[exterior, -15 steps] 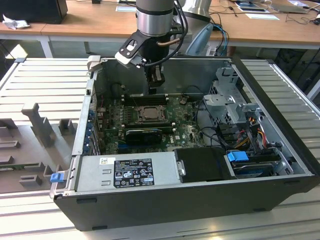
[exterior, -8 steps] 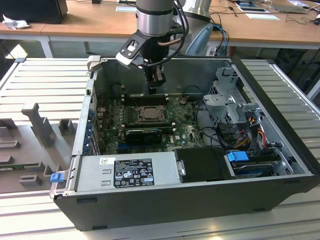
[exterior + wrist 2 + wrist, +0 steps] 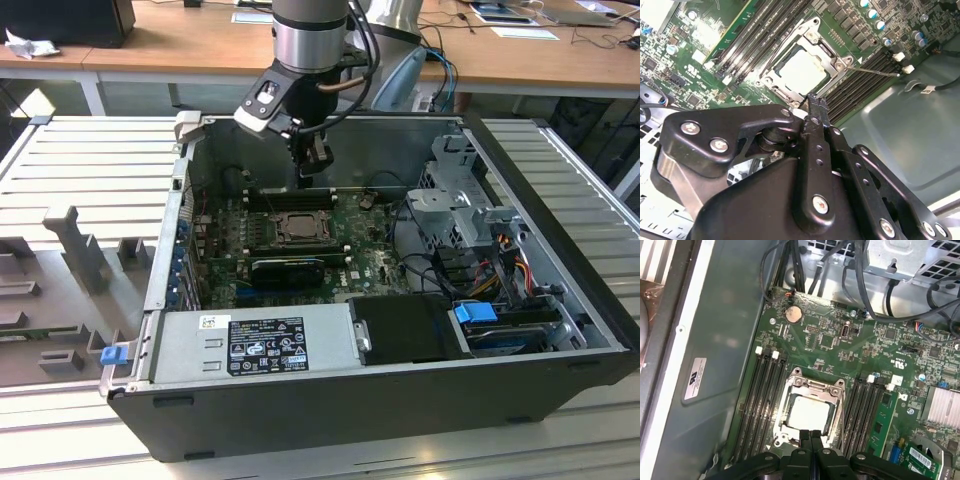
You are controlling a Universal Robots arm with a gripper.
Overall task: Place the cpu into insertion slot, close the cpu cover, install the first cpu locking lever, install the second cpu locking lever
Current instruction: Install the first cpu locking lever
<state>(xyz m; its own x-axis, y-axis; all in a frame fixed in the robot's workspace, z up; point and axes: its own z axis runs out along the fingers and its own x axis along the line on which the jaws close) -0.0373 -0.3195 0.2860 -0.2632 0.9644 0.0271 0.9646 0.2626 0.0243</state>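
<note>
The cpu (image 3: 809, 413) (image 3: 802, 70), a pale square chip, lies in the insertion slot (image 3: 298, 228) on the green board. The silvery cpu cover (image 3: 813, 385) (image 3: 831, 59) lies flat around it, the chip's face showing through its window. A thin metal lever rod (image 3: 874, 72) sticks out sideways from one corner of the socket over the memory slots. My gripper (image 3: 312, 166) (image 3: 811, 434) (image 3: 815, 101) hangs a little above the socket's edge, its black fingers pressed together with nothing between them.
Black memory slots (image 3: 760, 400) flank the socket on both sides. A long black finned card (image 3: 288, 270) lies in front of it in the exterior view. Cables and a drive cage (image 3: 460, 200) fill the exterior view's right; the power supply (image 3: 270, 345) spans the front. The case wall (image 3: 715, 340) stands close by.
</note>
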